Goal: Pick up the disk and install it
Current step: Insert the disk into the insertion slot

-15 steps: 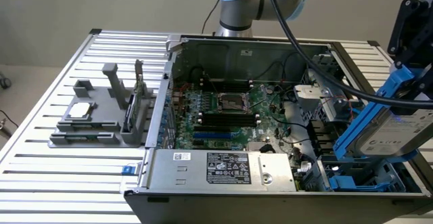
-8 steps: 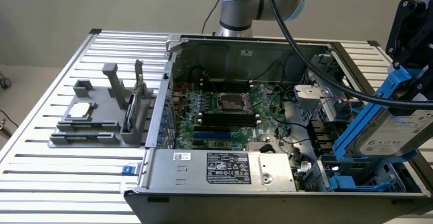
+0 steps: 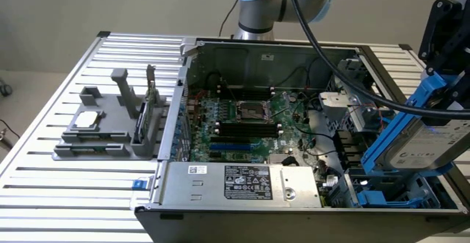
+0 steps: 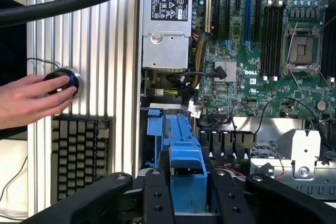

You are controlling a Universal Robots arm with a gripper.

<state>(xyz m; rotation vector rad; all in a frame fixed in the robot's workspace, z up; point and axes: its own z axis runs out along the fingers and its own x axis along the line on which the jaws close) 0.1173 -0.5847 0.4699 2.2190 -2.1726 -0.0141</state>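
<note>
The disk (image 3: pixel 426 144), a silver-grey drive with a white label in a bright blue carrier, hangs on edge at the exterior view's right. It is over the front right corner of the open computer case (image 3: pixel 257 48). My gripper (image 3: pixel 443 95) is shut on the carrier's upper end. In the wrist view the black fingers (image 4: pixel 157 195) clamp either side of the blue carrier (image 4: pixel 186 153), with my gripper (image 4: pixel 188 195) centred on it. Below the disk sits a blue drive bay (image 3: pixel 383 197) inside the case.
The motherboard (image 3: pixel 250 119) fills the case floor and a silver labelled power supply (image 3: pixel 242 182) sits along its front. A grey fixture (image 3: pixel 110 125) holding a small square chip (image 3: pixel 87 119) stands at the exterior view's left. A hand (image 4: pixel 29 100) rests on a black knob (image 4: pixel 65 80) near a keyboard (image 4: pixel 79 156).
</note>
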